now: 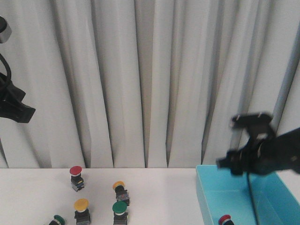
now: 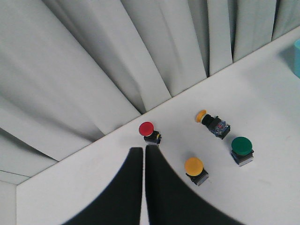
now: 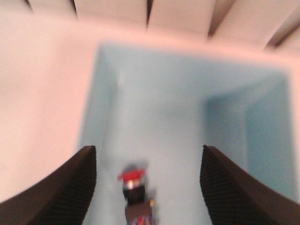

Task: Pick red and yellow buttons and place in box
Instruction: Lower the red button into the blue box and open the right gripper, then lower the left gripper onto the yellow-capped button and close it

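On the white table stand a red button (image 1: 76,171), an upright yellow button (image 1: 81,205) and a yellow button (image 1: 119,187) that leans over. They also show in the left wrist view: red (image 2: 146,129), upright yellow (image 2: 194,165), tipped yellow (image 2: 212,123). My left gripper (image 2: 144,152) is shut and empty, high above the table, with the red button just past its tips. The turquoise box (image 1: 208,192) stands at the right. A red button (image 1: 226,219) lies inside it. My right gripper (image 3: 147,152) is open and empty above that button (image 3: 132,180) in the box (image 3: 101,103).
Two green buttons (image 1: 119,207) (image 1: 58,219) stand among the others near the front; one shows in the left wrist view (image 2: 242,146). Grey curtains (image 1: 150,79) hang behind the table's far edge. My left arm (image 1: 14,105) is high at the left edge.
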`<state>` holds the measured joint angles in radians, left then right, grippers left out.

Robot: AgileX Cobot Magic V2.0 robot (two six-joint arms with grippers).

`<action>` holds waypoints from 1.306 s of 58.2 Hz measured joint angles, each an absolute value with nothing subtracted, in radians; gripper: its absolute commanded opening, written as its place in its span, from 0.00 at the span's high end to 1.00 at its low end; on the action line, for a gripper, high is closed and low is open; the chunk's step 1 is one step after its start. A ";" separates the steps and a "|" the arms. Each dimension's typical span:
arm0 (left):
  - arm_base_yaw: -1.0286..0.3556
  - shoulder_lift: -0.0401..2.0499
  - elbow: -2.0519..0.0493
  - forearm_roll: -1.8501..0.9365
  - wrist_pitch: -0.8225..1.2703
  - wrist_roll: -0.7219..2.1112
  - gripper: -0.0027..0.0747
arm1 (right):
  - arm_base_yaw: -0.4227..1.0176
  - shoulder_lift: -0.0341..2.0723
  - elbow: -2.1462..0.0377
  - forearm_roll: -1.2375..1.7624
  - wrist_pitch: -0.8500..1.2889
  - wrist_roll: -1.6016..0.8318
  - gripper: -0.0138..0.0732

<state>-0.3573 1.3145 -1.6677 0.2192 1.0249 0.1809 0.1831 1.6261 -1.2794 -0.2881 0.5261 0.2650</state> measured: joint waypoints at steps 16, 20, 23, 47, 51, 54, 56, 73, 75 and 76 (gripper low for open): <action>-0.357 1.314 -1.668 0.219 1.024 0.180 0.97 | 0.183 1.290 -1.325 -0.290 0.445 0.265 0.33; -0.357 1.314 -1.668 0.219 1.024 0.180 0.97 | 0.183 1.198 -1.325 -0.293 0.407 0.265 0.37; -0.357 1.314 -1.668 0.219 1.024 0.180 0.97 | 0.183 1.138 -1.327 -0.299 0.388 0.263 0.41; -0.357 1.314 -1.668 0.219 0.959 0.175 0.97 | 0.183 0.948 -1.287 -0.335 0.485 0.205 0.85; -0.357 1.314 -1.668 0.219 0.947 0.137 0.97 | 0.183 0.948 -1.283 -0.328 0.514 0.205 0.85; -0.357 1.314 -1.668 0.219 0.946 0.093 0.96 | 0.183 0.948 -1.282 -0.325 0.538 0.205 0.85; -0.357 1.314 -1.668 0.219 0.945 0.071 0.95 | 0.183 0.948 -1.282 -0.325 0.544 0.205 0.85; -0.357 1.346 -1.668 0.240 0.921 0.087 0.53 | 0.183 0.933 -1.282 -0.299 0.547 0.204 0.85; -0.357 1.354 -1.668 0.241 0.921 0.076 0.46 | 0.183 0.929 -1.282 -0.298 0.547 0.204 0.85; -0.357 1.361 -1.669 0.242 0.923 0.071 0.42 | 0.183 0.929 -1.282 -0.298 0.547 0.204 0.85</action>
